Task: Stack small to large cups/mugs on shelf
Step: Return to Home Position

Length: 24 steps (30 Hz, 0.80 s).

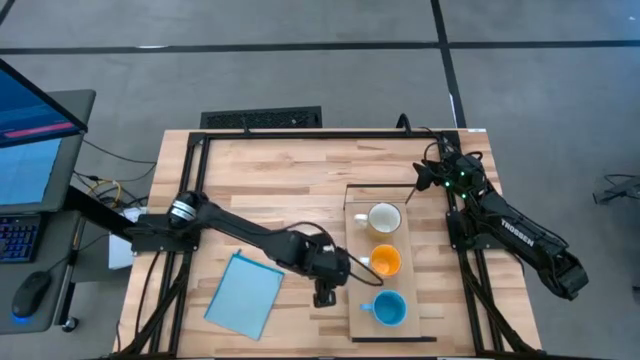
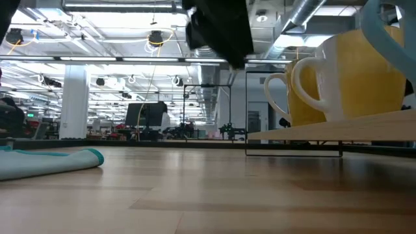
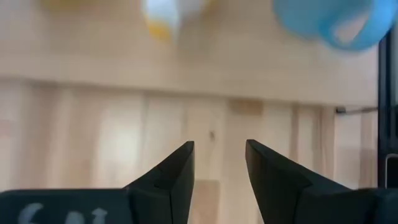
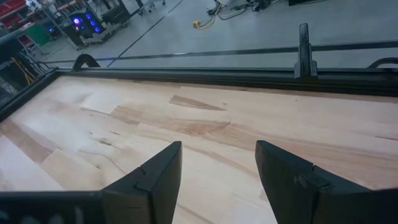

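Note:
Three mugs stand upright in a row on the shelf (image 1: 420, 290), a pale board on the table's right half: cream (image 1: 383, 218) at the far end, orange (image 1: 386, 261) in the middle, light blue (image 1: 389, 308) at the near end. My left gripper (image 1: 348, 266) is open just left of the shelf, pointing down at the bare table top and touching nothing. Its wrist view shows the open fingers (image 3: 219, 149) above bare wood, with the blue mug (image 3: 329, 22) beyond. My right gripper (image 4: 217, 155) is open and waits near the shelf's far right corner (image 1: 418, 188).
A flat light-blue cloth (image 1: 245, 293) lies on the table's near left part, beside the left arm's forearm. In the low view it shows at the left (image 2: 45, 161). The shelf's thin dark frame (image 2: 292, 110) stands at its ends. A black frame edges the table.

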{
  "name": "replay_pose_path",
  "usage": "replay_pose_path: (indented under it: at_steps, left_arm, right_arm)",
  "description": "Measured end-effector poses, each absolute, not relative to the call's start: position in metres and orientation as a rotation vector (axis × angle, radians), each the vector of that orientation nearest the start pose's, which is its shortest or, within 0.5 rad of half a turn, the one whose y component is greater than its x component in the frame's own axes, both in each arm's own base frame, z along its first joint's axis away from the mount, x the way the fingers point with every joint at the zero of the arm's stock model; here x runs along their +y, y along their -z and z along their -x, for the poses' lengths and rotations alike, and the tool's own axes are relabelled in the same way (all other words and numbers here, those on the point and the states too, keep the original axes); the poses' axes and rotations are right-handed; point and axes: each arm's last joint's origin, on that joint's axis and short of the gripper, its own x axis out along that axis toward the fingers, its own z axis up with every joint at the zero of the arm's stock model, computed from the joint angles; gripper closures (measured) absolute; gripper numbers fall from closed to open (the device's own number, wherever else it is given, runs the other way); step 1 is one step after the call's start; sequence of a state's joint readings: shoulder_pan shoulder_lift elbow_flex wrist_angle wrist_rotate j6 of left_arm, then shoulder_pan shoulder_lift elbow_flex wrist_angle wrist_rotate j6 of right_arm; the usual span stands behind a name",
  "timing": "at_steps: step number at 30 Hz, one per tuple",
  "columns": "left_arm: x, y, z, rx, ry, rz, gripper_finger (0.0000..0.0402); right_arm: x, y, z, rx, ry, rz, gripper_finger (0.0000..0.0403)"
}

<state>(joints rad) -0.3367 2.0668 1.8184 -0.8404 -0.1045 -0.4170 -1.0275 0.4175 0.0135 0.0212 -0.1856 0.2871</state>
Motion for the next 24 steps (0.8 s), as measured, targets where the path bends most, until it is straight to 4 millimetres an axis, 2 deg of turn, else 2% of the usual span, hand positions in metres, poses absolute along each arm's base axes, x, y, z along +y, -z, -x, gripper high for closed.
replay_pose_path:
  at_steps: [5, 10, 16, 19, 22, 24]
  left_arm:
    - [-0.130, -0.282, -0.410, 0.991, 0.011, 0.088, 0.0267]
    - [-0.111, -0.309, -0.400, 0.906, -0.073, -0.012, 0.0267]
    - [-0.094, -0.332, -0.380, 0.907, -0.176, -0.113, 0.0267]
    - [-0.083, -0.338, -0.362, 0.982, -0.300, -0.230, 0.0267]
    - [-0.075, -0.342, -0.349, 1.004, -0.473, -0.241, 0.0267]
    - [-0.073, -0.346, -0.341, 0.991, -0.498, -0.249, 0.0267]
  right_arm:
    - [-0.097, -0.134, -0.065, 0.203, 0.875, -0.493, 0.0177]
    - [-0.099, -0.144, -0.067, 0.159, 0.843, -0.469, 0.0177]
    - [-0.104, -0.192, -0.070, 0.041, 0.828, -0.377, 0.0177]
    - [-0.104, -0.219, -0.070, -0.019, 0.802, -0.331, 0.0177]
    - [-0.102, -0.240, -0.071, -0.067, 0.760, -0.295, 0.0177]
    - [-0.100, -0.253, -0.070, -0.094, 0.731, -0.273, 0.0177]
